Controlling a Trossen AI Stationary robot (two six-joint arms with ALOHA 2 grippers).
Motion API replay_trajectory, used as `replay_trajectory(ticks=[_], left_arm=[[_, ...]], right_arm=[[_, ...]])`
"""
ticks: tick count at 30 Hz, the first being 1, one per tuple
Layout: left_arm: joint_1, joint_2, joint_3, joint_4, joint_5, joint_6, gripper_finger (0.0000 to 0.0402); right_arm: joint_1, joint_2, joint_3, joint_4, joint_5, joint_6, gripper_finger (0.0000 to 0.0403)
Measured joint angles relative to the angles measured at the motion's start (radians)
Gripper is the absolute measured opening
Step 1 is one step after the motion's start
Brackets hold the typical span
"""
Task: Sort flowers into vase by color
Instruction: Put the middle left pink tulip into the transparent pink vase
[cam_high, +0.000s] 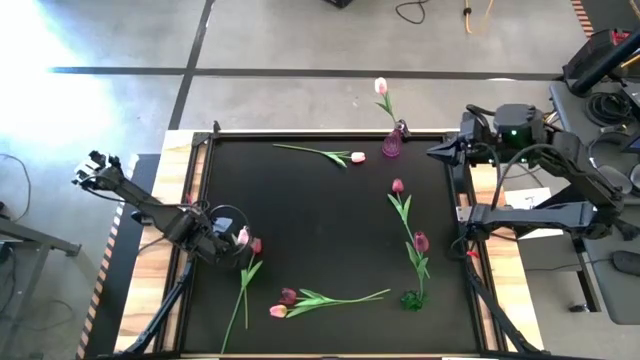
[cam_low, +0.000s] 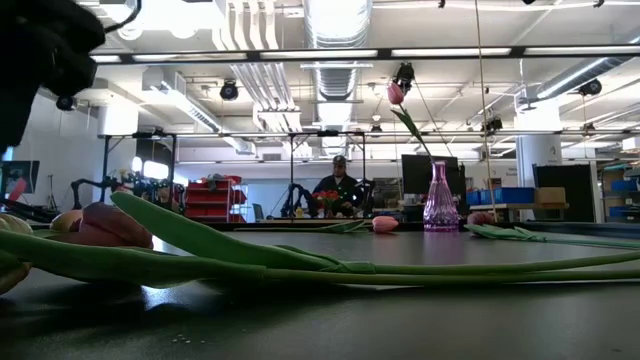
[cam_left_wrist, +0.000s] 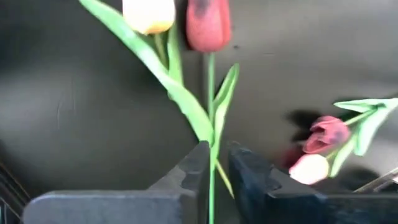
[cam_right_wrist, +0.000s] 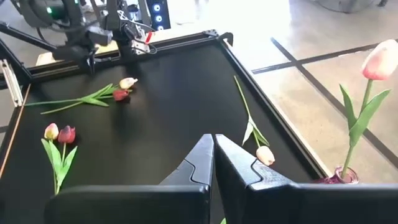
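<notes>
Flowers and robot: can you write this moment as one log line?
left gripper: opening above dark tulip stem | right gripper: shut, waiting | pink vase: one pale tulip
</notes>
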Motion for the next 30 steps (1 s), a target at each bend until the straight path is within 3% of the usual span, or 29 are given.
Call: replay_trajectory(ticks=[6,10,13,20,30], left_arm=[[0.030,0.009,-0.097,0.002,0.003,-0.110,0.0119],[0.065,0.003,-0.157,0.089,-0.007,-0.139,0.0140],[0.096,0.003,-0.189,0.170,-0.040,-0.147,0.0143],[0.184,0.020,-0.230,0.158,-0.045,-0.153,0.0144],[0.198,0.027,-0.275,0.258,-0.043,-0.127,0.0125]], right_arm=[[0.000,0.003,0.000,0.000,0.009,0.006,0.0009],[0.000,0.004,0.000,0.000,0.017,0.004,0.0009],[0.000,0.004,0.000,0.000,0.017,0.004,0.0009],[0.000,0.004,0.000,0.000,0.019,0.004,0.0009],[0.000,0.004,0.000,0.000,0.025,-0.006,0.0009]])
